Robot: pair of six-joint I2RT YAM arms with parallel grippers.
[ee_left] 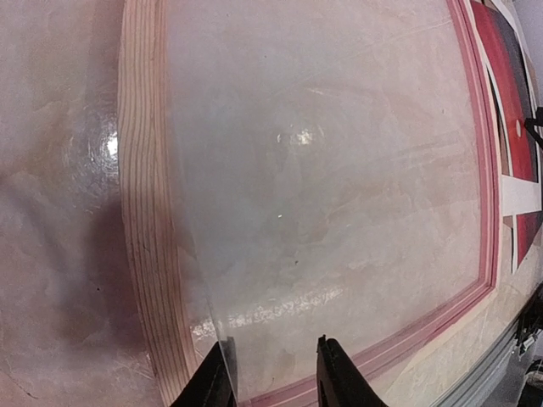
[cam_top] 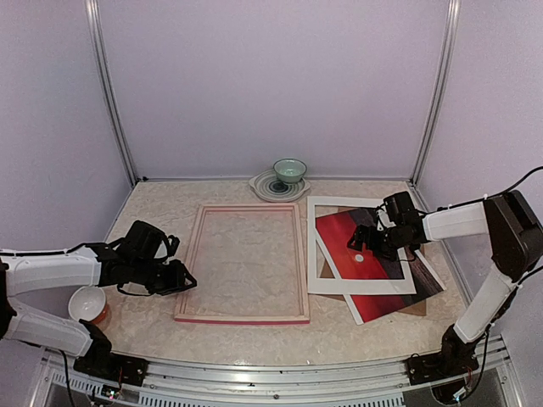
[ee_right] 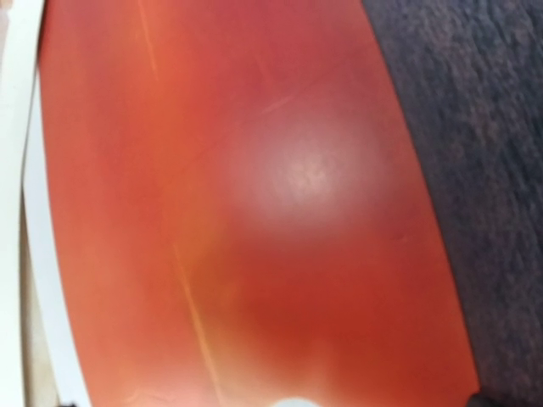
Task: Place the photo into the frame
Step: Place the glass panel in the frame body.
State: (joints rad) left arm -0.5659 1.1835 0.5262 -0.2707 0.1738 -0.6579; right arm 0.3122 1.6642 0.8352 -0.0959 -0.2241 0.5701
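I work in a robot test booth in a lab, not anyone's home. Plain pale lilac walls [cam_top: 271,85] close off three sides, joined at the corners by bare metal posts [cam_top: 112,93]. My left arm [cam_top: 51,270] and right arm [cam_top: 496,280] are bolted to a metal rail [cam_top: 280,377] along the near edge of a marble-patterned table [cam_top: 161,212]. A few props lie on it, including a picture frame [cam_top: 244,319], a green bowl [cam_top: 289,170] and a small white bowl [cam_top: 87,303].

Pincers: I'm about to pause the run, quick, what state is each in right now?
Left pincer: partly open by the frame, holding nothing.
Right pincer: open over the photo, holding nothing.
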